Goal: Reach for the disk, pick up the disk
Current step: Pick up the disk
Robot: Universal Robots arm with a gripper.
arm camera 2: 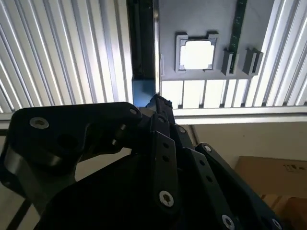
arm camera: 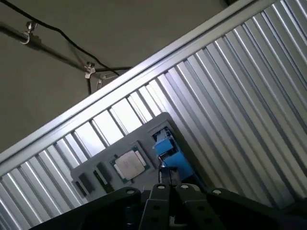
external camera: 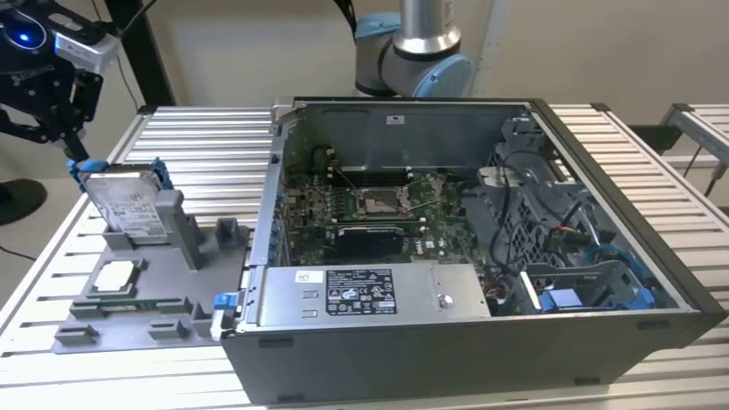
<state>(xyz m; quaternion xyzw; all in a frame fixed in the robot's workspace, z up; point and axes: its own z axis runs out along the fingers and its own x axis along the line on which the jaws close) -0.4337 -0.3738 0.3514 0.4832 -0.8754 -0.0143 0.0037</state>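
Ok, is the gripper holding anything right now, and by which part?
It cannot be told. The gripper sits at the blue bracket on the top corner of the upright disk, but an actual grip there isn't visible.

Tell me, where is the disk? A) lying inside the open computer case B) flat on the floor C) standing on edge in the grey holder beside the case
C: the disk stands on edge in the grey holder, to the exterior view's left of the case, with the pincer at its top corner.
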